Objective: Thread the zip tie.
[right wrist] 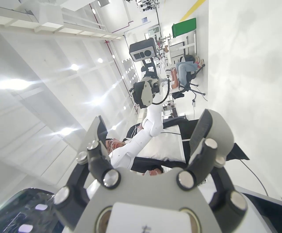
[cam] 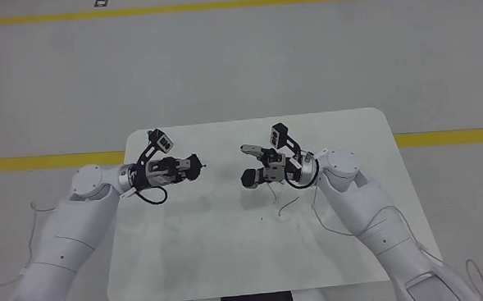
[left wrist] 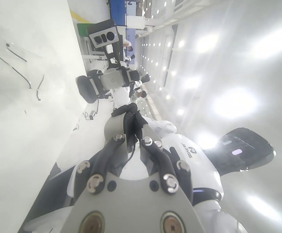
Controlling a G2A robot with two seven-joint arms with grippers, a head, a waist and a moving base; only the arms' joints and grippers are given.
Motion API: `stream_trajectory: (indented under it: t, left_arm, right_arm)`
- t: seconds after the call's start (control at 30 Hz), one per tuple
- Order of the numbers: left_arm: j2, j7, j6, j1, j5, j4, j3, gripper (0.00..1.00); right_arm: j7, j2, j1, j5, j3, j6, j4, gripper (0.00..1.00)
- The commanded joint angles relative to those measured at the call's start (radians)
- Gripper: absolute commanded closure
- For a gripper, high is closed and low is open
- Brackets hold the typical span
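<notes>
Two white robot arms face each other above a white table (cam: 339, 137). The left gripper (cam: 197, 165) is clenched; whether it pinches anything cannot be told. The right gripper (cam: 249, 163) is spread wide, empty. Thin dark zip ties (cam: 273, 195) lie loose on the table near it. Threading seems unstarted; next comes a precise pinch of one strap.

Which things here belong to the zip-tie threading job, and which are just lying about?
Job in hand:
- left gripper, shut
- right gripper, open and empty
- zip ties, loose on the table below the right gripper

Lying about:
- small dark scrap on the table beside the zip ties
</notes>
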Motion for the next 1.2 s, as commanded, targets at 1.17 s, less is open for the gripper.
stream_trajectory:
  t: [1.17]
  left_arm:
    - [-0.043,0.167,-0.107,0.117,0.203,-0.143,-0.243,1.0]
  right_arm:
    - [0.093,0.056,0.104,-0.715,-0.086,0.145,-0.229,0.0]
